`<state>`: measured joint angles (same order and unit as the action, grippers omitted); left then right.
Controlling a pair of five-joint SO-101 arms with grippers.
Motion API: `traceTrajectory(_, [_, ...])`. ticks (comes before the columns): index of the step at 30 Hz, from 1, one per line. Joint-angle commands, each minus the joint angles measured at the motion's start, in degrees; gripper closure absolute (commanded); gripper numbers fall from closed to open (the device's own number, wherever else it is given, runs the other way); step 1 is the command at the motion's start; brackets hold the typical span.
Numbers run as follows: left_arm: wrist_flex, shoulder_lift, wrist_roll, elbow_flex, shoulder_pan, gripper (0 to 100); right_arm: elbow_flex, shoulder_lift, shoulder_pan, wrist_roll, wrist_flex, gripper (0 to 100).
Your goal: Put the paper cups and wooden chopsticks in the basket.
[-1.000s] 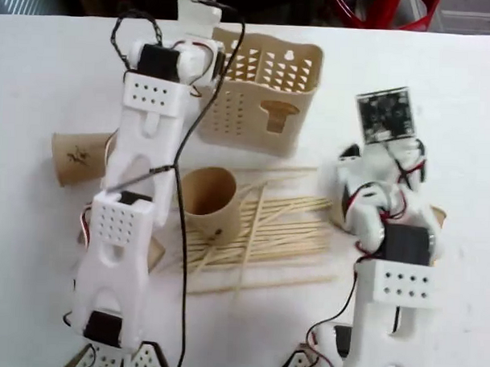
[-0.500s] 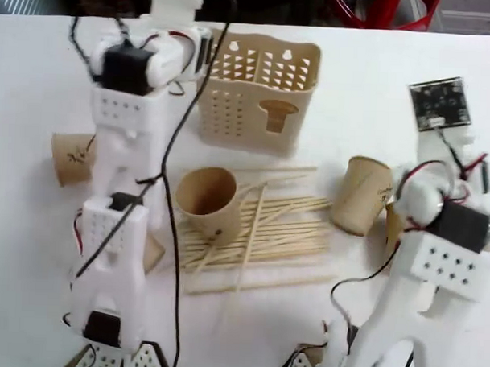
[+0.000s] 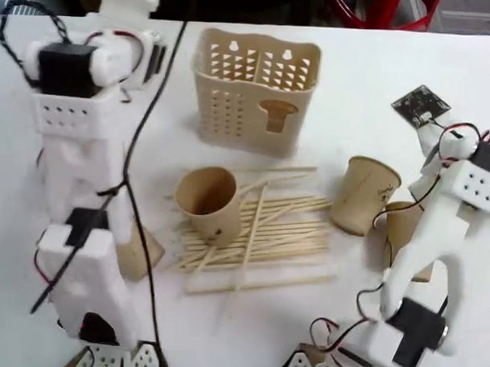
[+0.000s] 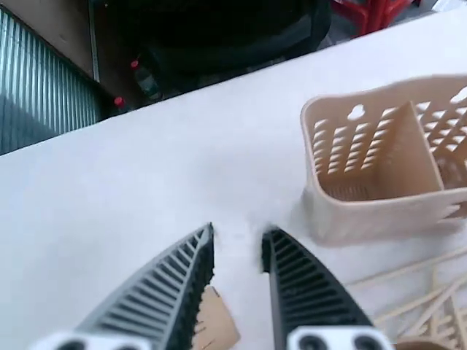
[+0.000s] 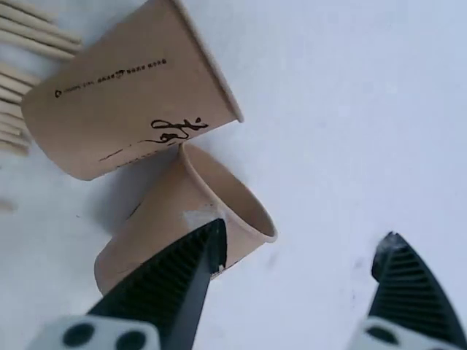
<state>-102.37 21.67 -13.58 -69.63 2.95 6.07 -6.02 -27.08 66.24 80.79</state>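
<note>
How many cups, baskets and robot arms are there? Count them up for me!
Paper cups in plain sight: 3
Baskets: 1
Robot arms: 2
Total: 6
A brown shape half-hidden by one arm may be another cup.

Beige basket [image 3: 246, 119] upright; chopsticks [image 3: 267, 233] piled w/ cup [image 3: 206, 200] atop; 2 cups [image 3: 364, 196] on sides nearby

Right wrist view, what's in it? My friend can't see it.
Two brown paper cups lie on their sides on a white table. The right arm's black hand hangs open by one cup, with wooden chopstick tips nearby.
</note>
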Motion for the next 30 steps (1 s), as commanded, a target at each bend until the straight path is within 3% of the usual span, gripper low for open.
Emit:
traceTrajectory(1, [0.09, -7.87, -3.34, 8.62, 2.86, 87, -2.81, 2.24, -0.4, 7.12, 0.4, 68.1])
traceTrajectory(6, [0.7, -11.74, -5.71, 17.23, 5.49, 87, -2.64, 4.35, -0.22, 15.3, 0.84, 68.1])
traceTrajectory(14, [2.55, -11.82, -5.63, 18.64, 8.48, 87, -2.46, 5.41, -1.36, 29.1, 9.1, 68.3])
traceTrajectory(22, [2.37, -11.91, -5.63, 18.73, 8.48, 87, 0.26, 5.41, -1.63, 34.64, 8.92, 78.9])
traceTrajectory(30, [1.05, -11.82, -5.63, 18.73, 8.48, 87, 1.05, 9.01, -2.24, 36.75, 8.75, 79.6])
